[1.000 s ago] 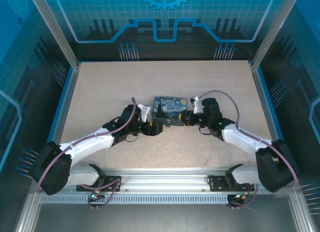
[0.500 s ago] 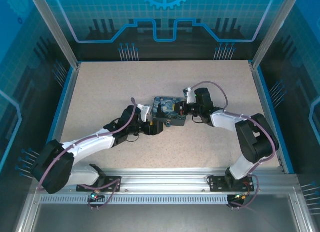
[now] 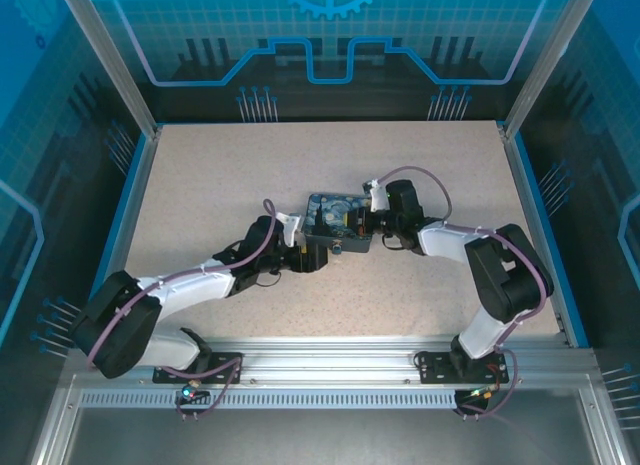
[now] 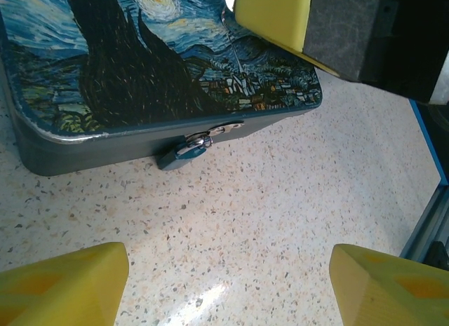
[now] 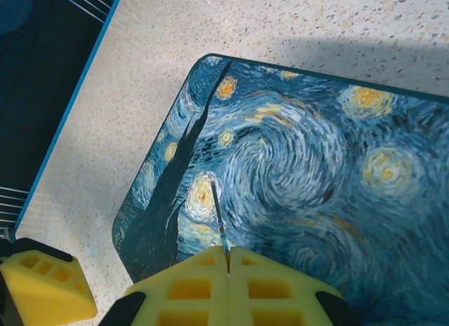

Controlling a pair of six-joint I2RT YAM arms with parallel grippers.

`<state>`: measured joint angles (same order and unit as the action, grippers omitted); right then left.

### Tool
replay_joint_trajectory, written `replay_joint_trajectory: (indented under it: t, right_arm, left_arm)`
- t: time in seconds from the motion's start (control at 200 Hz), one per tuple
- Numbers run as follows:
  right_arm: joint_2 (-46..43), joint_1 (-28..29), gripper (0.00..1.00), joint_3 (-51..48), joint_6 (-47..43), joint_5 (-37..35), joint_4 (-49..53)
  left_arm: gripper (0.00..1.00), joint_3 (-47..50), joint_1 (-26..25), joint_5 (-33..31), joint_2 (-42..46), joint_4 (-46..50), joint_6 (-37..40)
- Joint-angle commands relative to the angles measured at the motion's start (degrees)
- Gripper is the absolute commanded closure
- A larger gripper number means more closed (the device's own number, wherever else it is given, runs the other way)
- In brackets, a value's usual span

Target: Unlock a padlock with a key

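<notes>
**Two tools, one lock: lining up the key**

I am pinching the key [image 5: 218, 217] in the right tool [image 5: 228, 263], fingers fully together, blade pointing out over the lid of the painted tin [image 5: 295, 151]. The left tool [image 4: 224, 284] is gaping wide, gripping nothing, and facing the padlock [image 4: 184, 152] hanging at the hasp on the tin's front wall. My judgement: the left should be steadying the lock body while the blade is coming down past the lid edge. The tabletop [image 4: 280, 200] is lying open in front, but both tools are crowding that corner.
</notes>
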<state>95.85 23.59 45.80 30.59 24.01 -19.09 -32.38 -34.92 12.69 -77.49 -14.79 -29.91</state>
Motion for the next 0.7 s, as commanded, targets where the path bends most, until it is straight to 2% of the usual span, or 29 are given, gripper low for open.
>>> replay_joint_trajectory:
  t: [0.0,0.15,0.445,0.695]
  right_arm:
    - [-0.80,0.86,1.00,-3.64,-0.46,-1.39,3.32]
    - [-2.36,1.81,1.00,-5.75,0.04,-1.40,3.28]
    - [-3.04,4.13,1.00,-7.33,2.76,-2.12,2.08]
    - [-3.65,6.58,1.00,-7.66,4.59,-3.81,1.69]
  left_arm:
    - [0.24,1.39,0.26,1.47,-1.28,-3.84,-0.47]
    - [0.29,1.75,0.23,3.76,-4.30,-7.56,-0.17]
    - [0.30,3.23,0.17,4.41,-12.45,-17.79,-1.46]
    - [0.32,5.41,0.11,1.06,-15.82,-24.48,-1.03]
